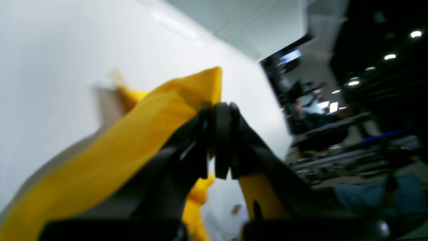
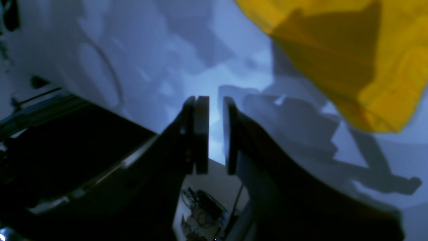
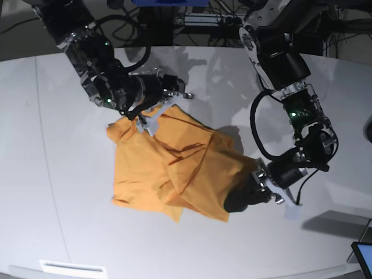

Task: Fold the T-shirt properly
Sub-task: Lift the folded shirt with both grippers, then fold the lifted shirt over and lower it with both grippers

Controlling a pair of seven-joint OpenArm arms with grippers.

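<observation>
The orange-yellow T-shirt (image 3: 168,168) lies rumpled and partly doubled over in the middle of the white table (image 3: 58,145). My left gripper (image 3: 247,196) is at the shirt's right edge, high over the table. In the left wrist view this gripper (image 1: 219,134) is shut on a fold of the T-shirt (image 1: 140,134), which drapes away to the left. My right gripper (image 3: 181,93) hovers just beyond the shirt's far edge. In the right wrist view it (image 2: 215,134) stands narrowly open with nothing between its fingers, and the T-shirt (image 2: 351,50) sits off to the upper right.
A white strip (image 3: 72,268) sits at the table's front left edge. Cables and equipment (image 3: 197,17) crowd the far side, and a screen corner (image 3: 364,256) shows at the lower right.
</observation>
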